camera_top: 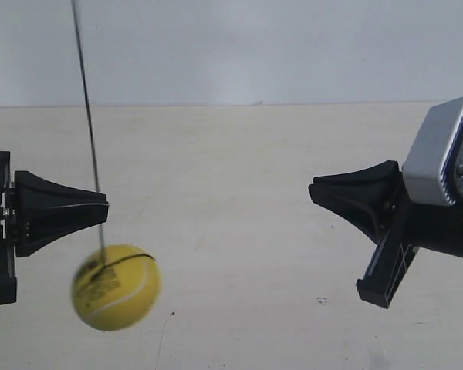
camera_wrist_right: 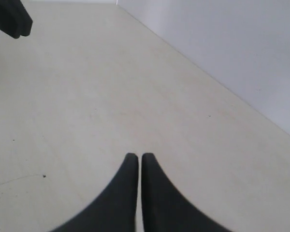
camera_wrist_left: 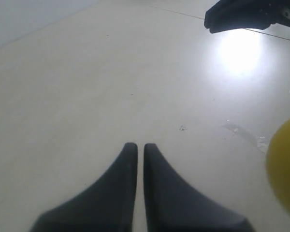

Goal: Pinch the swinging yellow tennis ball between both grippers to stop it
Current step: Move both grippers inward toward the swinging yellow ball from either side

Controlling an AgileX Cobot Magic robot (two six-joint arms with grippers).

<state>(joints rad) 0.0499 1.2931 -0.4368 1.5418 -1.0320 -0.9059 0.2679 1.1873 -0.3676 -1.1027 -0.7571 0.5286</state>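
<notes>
The yellow tennis ball (camera_top: pixel 116 287) hangs blurred on its black string (camera_top: pixel 89 131), just below and in front of the wedge tip of the arm at the exterior view's left (camera_top: pixel 104 210). The arm at the exterior view's right (camera_top: pixel 312 187) points its tip toward the ball from far off, with a wide gap between them. In the left wrist view my left gripper (camera_wrist_left: pixel 137 145) is shut with nothing in it, and a slice of the ball (camera_wrist_left: pixel 286 169) shows at the frame's edge, apart from the fingers. My right gripper (camera_wrist_right: pixel 137 155) is shut and empty; no ball shows in that view.
A pale beige tabletop (camera_top: pixel 239 154) runs back to a white wall (camera_top: pixel 293 46). The opposite gripper (camera_wrist_left: pixel 241 14) shows far off in the left wrist view. The other arm's tip (camera_wrist_right: pixel 9 18) shows in a corner of the right wrist view.
</notes>
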